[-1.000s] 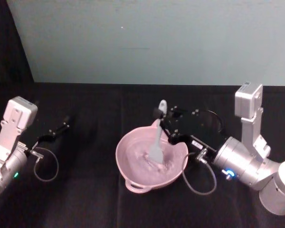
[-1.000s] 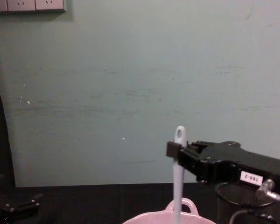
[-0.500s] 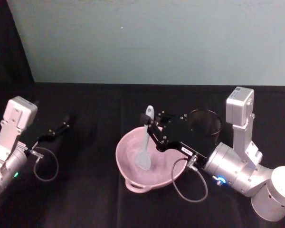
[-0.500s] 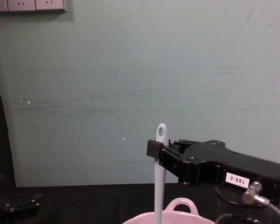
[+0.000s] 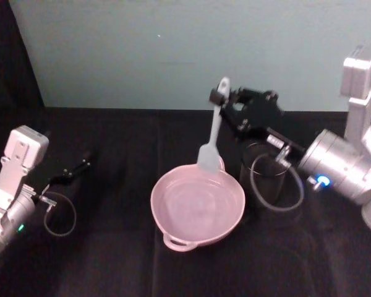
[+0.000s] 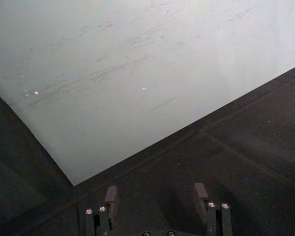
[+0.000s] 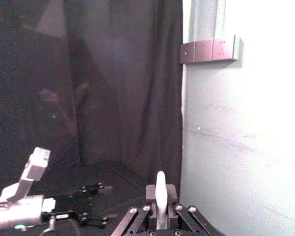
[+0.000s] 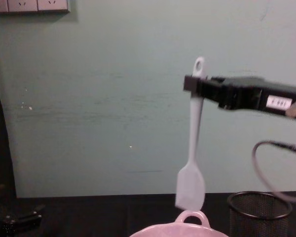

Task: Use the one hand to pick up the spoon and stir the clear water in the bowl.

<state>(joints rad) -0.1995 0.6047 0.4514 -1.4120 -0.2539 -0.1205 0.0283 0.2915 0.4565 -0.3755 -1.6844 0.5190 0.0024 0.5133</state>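
Note:
The white spoon (image 5: 214,130) hangs upright with its blade (image 8: 190,187) in the air just above the far rim of the pink bowl (image 5: 159,210). My right gripper (image 5: 221,99) is shut on the upper handle, just below the hole at its end (image 8: 199,63). In the right wrist view the handle (image 7: 160,192) stands between the shut fingers. The bowl's loop handle (image 8: 191,217) sits right under the blade. The bowl holds clear water. My left gripper (image 5: 80,166) rests low at the left, open and holding nothing (image 6: 156,196).
A black wire-mesh cup (image 5: 269,180) stands just right of the bowl, beneath my right arm; it also shows in the chest view (image 8: 259,213). A teal wall closes off the back. The table is covered with black cloth (image 5: 111,247).
My right gripper has lifted the spoon out of the bowl, up and toward the back right; the blade now hangs clear of the water. The left arm has not moved.

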